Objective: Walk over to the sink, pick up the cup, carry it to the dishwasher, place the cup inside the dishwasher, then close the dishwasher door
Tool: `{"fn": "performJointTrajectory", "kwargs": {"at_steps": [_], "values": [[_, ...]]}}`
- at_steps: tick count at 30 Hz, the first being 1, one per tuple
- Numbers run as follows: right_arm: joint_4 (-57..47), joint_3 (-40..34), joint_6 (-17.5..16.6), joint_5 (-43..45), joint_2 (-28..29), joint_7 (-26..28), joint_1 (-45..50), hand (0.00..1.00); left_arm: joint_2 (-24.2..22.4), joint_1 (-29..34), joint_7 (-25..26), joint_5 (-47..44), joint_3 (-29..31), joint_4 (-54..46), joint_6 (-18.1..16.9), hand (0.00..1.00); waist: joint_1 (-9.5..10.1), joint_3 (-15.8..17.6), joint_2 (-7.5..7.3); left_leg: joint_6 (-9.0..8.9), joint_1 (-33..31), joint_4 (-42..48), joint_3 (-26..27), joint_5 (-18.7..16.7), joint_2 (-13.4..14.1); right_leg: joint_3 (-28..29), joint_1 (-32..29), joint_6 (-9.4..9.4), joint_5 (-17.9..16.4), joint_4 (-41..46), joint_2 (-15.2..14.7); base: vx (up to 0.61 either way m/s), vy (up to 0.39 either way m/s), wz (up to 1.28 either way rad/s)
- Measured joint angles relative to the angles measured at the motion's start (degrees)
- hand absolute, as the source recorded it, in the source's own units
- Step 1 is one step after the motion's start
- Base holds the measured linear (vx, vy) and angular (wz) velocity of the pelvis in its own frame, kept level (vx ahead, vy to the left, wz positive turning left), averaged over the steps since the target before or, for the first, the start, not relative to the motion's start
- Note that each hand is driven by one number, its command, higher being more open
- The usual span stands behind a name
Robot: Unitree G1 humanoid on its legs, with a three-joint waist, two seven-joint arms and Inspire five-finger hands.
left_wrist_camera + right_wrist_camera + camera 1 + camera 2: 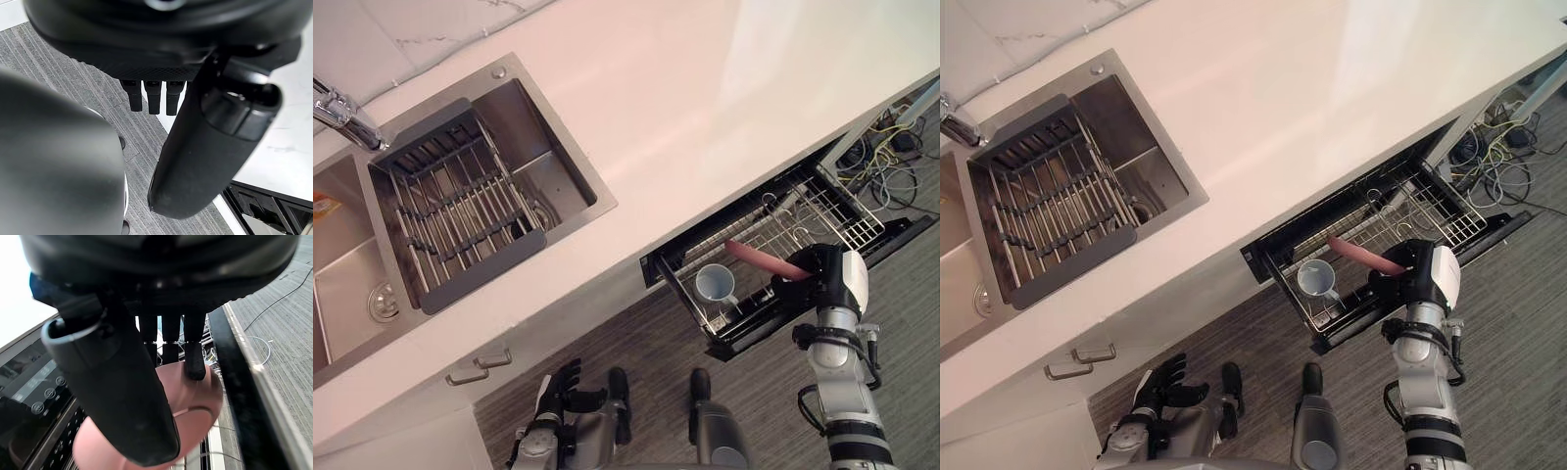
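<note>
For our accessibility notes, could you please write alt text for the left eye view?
The robot's right hand holds a pink plate over the rack of an open dishwasher, where a pale cup sits. Its left hand hangs open at lower left, below a white counter with a steel sink.

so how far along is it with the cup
Pickup and carry look done: the right hand grips a pink plate over the open dishwasher rack, where the pale cup sits. Left to do: setting the plate down and closing the door.
</note>
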Motion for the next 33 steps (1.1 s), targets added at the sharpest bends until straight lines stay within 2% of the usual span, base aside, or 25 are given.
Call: {"fn": "performJointTrajectory", "kwargs": {"at_steps": [7, 16, 21, 24, 26, 31, 33], "values": [[1.61, -0.77, 0.26, 3.14, -0.02, 0.1, -3.82, 0.9, 0.11, -1.72, 0.43, -0.9, -1.29, 0.0, 0.0, 0.9, 0.17, 1.33, -0.35, 0.04, -0.41, 0.31, 0.06, 0.03, 0.01, 0.28, -0.37, -0.03, -0.02, 0.03, 0.05, 0.0, 0.0, 0.0], [1.57, 6.23, -0.85, 6.03, 0.03, 5.37, -1.68, 0.9, -0.17, -2.49, -0.1, -0.82, -2.21, 0.03, 0.03, 0.9, -0.08, 1.33, -0.35, 0.02, -0.58, 1.68, -0.31, 0.04, -0.02, 0.15, 0.26, 0.01, -0.04, 0.03, -0.04, 0.0, -0.004, 0.01], [-8.24, 7.0, -1.96, 6.36, 0.04, 7.93, 5.1, 0.9, 0.02, -2.38, -0.97, -0.29, -1.93, 0.27, 0.51, 0.9, -0.48, 1.34, -0.44, 0.03, 0.65, 1.98, -1.52, 0.01, -0.26, -0.8, 2.31, 0.02, -0.05, -0.16, 0.01, -0.04, -0.007, 0.11], [-14.64, 6.27, -3.22, 6.2, 0.12, 8.0, 8.03, 0.9, 0.37, -1.88, -1.34, 1.04, -1.09, 1.04, 0.65, 0.9, -1.98, 1.2, -0.8, 0.09, 1.69, 1.74, -3.09, -0.05, -0.78, -1.2, 3.48, 0.05, -0.05, -0.26, -0.17, -0.05, 0.012, 0.06], [-17.8, 3.25, -3.9, 5.76, 1.08, 8.11, 9.93, 0.9, 0.42, -1.63, -1.6, 1.6, 0.39, 1.45, 0.73, 0.9, -2.05, 1.06, -1.34, 0.63, 2.94, 0.78, -3.2, -0.78, -0.74, -1.19, 4.32, 0.07, -0.01, -0.68, 0.05, -0.03, 0.009, -0.01], [-23.7, -8.29, -5.03, 4.64, 4.61, 7.04, 16.04, 0.9, 1.6, 0.25, -2.1, 2.53, 3.6, 2.35, 0.92, 0.9, -3.26, -1.38, -4.3, 0.68, 5.7, -0.98, -2.9, -0.75, -0.91, -0.98, 6.91, 0.15, 0.07, -2.36, 0.06, 0.04, 0.006, -0.03], [-25.01, -12.97, -5.13, 4.94, 6.99, 6.15, 18.98, 0.9, 1.6, 0.46, -2.15, 3.07, 4.12, 2.38, 1.49, 0.9, -3.35, -2.09, -5.06, 0.66, 6.93, -1.15, -2.67, -0.76, -0.95, -0.53, 8.14, 0.19, 0.04, -3.01, 0.05, 0.07, 0.006, -0.12]]}}
